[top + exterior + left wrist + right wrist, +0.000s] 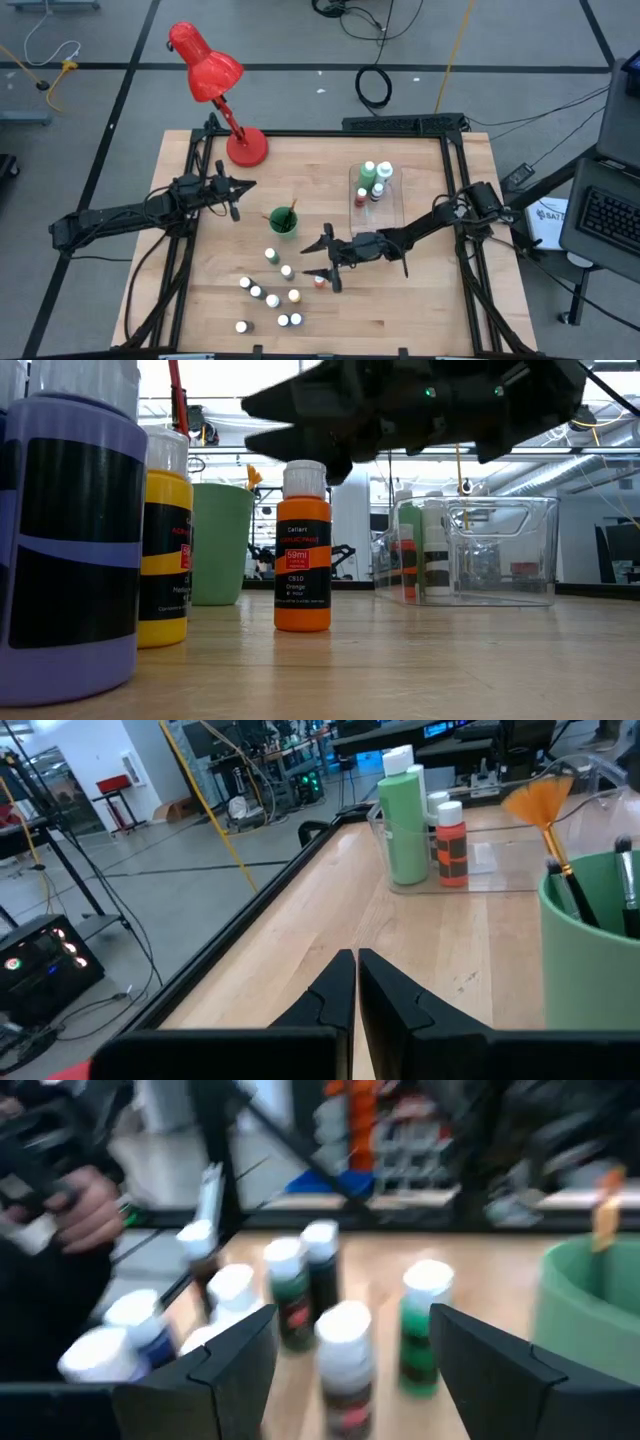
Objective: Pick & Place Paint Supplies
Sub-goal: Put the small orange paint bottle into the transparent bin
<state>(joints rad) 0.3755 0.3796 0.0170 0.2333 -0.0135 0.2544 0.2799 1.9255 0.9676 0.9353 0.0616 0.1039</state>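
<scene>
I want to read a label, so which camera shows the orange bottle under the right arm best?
The low view: the orange bottle stands close, upright and side-on, label facing the camera. The high view shows only a small orange speck by the open right tool. The right wrist view is too blurred to pick it out, and the left wrist view misses it.

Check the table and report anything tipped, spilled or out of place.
Nothing stands out. The small bottles stand upright and loose on the table; a few more sit upright in the clear tray. Brushes stand in the green cup. No spill shows. The right gripper is open beside an orange bottle.
</scene>
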